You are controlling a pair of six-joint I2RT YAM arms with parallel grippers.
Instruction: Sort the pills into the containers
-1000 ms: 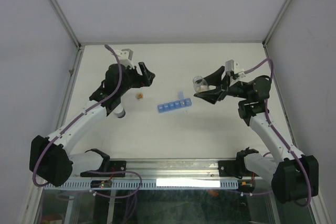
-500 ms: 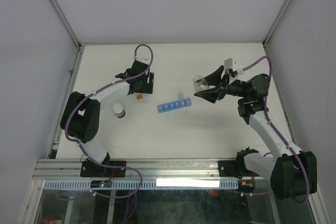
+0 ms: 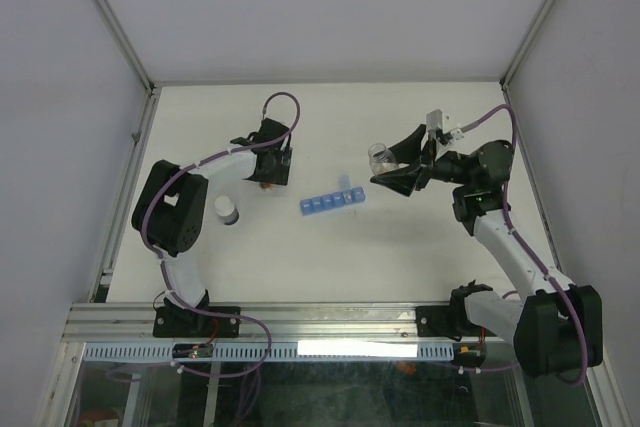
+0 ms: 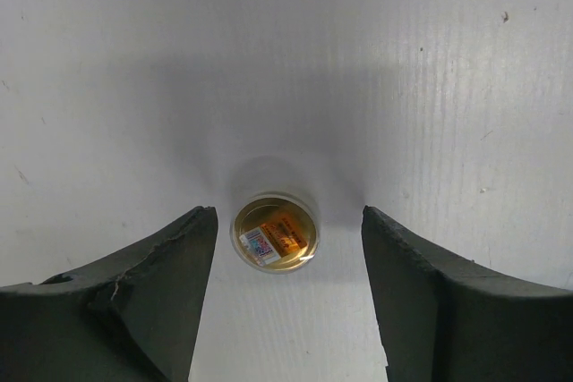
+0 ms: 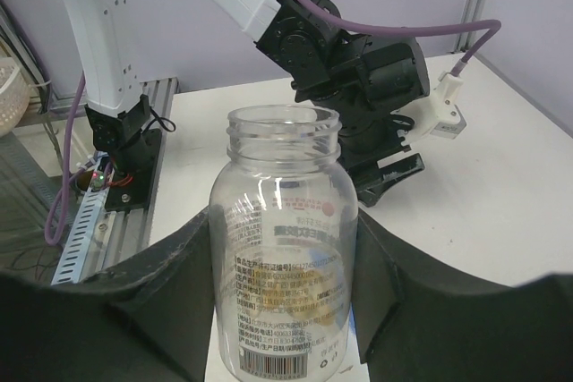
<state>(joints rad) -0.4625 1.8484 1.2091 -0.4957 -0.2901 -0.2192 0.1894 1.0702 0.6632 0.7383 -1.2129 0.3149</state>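
Observation:
The containers (image 3: pixel 332 200) are a blue strip of small compartments lying mid-table. My right gripper (image 3: pixel 392 169) (image 5: pixel 285 221) is shut on an uncapped clear bottle (image 3: pixel 380 157) (image 5: pixel 285 257), held above the table right of the strip. Faint tan shapes that may be pills (image 5: pixel 322 297) show in its lower half. My left gripper (image 3: pixel 268 177) (image 4: pixel 288 216) points down at the table, open, its fingers on either side of a small round amber piece (image 3: pixel 266 185) (image 4: pixel 275 231) with a printed label. Neither finger touches that piece.
A small white-grey cap (image 3: pixel 227 211) stands on the table left of the strip, beside the left arm. White walls (image 3: pixel 130 147) close the table at left, back and right. A metal rail (image 3: pixel 330 322) runs along the near edge.
The left arm has swung down and now stands low over the amber piece, with its jaws a little narrower. The right arm and its bottle have not moved.

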